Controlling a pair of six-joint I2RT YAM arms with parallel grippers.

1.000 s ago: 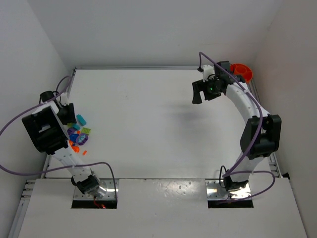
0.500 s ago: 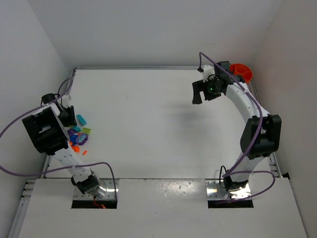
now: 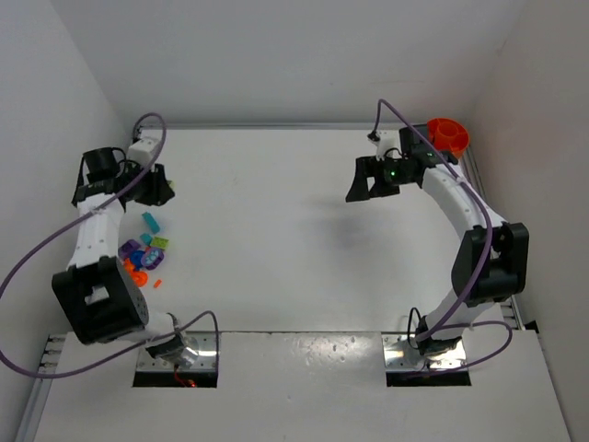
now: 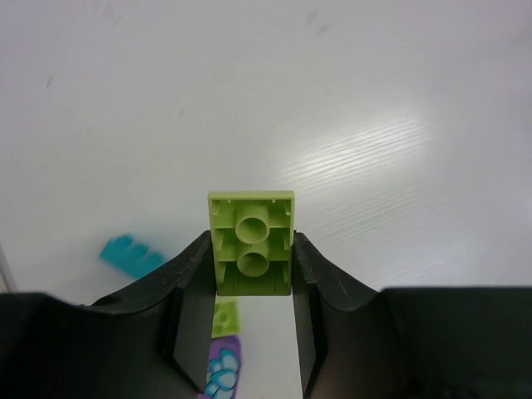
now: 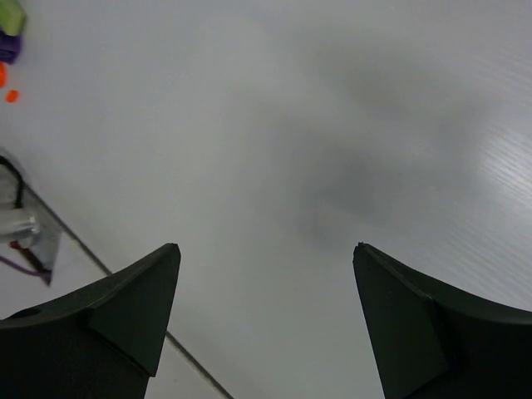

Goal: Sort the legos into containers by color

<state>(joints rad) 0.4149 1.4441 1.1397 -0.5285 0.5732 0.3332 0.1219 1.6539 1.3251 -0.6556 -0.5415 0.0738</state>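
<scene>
My left gripper is shut on a lime-green lego brick, held above the table with its hollow underside toward the camera. In the top view the left gripper is at the far left, beyond the pile of legos in purple, blue, orange, cyan and green. A cyan lego, a small green plate and a purple piece lie below it. My right gripper is open and empty in the air at mid-right; it also shows in the right wrist view. The orange tub stands at the far right corner.
White walls close in the table at left, back and right. The right arm's upper link crosses between the tub and the table's middle. A metal base plate with wires shows at the near edge.
My left arm has swung up and away from the lego pile toward the back with the green brick held. My right gripper has shifted slightly left and down.
</scene>
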